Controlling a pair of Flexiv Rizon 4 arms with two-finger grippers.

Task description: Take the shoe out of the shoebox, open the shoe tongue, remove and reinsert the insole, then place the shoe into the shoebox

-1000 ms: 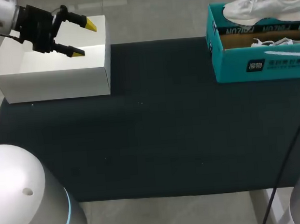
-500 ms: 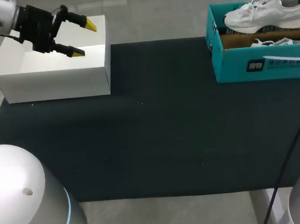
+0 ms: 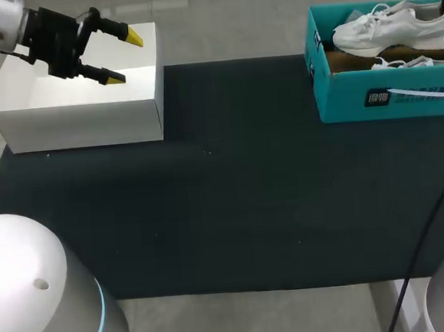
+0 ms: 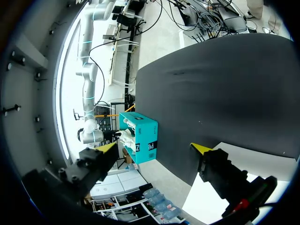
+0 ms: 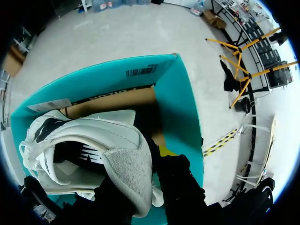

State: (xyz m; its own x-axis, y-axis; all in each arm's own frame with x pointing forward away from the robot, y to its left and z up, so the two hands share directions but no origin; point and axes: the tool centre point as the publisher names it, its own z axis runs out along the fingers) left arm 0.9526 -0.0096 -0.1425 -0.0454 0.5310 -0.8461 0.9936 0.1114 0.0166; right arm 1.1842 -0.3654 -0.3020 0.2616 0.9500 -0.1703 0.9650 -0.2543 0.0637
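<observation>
**STATUS: LAST STEP (SHOE RETURN) IN PROGRESS**

**1. Pincer states**
- The right pincer (image 5: 145, 161) is clenched on the heel of the white shoe (image 3: 384, 28). In the right wrist view the heel collar sits between its fingers, and one yellow tip shows against the outside of the heel.
- The left pincer (image 3: 123, 58) is released, with its yellow tips spread and nothing between them. It hangs over the white box (image 3: 79, 116) at the counter's far left corner.

**2. Location of the task items**
- The shoe hangs by its heel at the mouth of the teal shoebox (image 3: 386, 95), with its toe towards the counter's middle. It appears lifted off the contents but is not clear of the box walls.
- A second white shoe (image 3: 402, 62) lies lower inside the same shoebox.
- The shoebox stands at the far right of the dark counter (image 3: 233, 203), well apart from the white box.

**3. Progress assessment**
- The grasp appears done, and the return to the shoebox is judged to be partway.
- Not yet done: lowering the shoe fully into the shoebox and releasing it.
- Little of the task therefore remains.

**4. Markings**
- The front wall of the shoebox carries a dark printed panel (image 3: 378, 97) with dark lettering beside it.
- The inside wall has dark lettering.
- A barcode sticker (image 5: 140, 71) and a white label (image 5: 49, 105) sit on the box rim.
- None of this print is transcribed here.
</observation>
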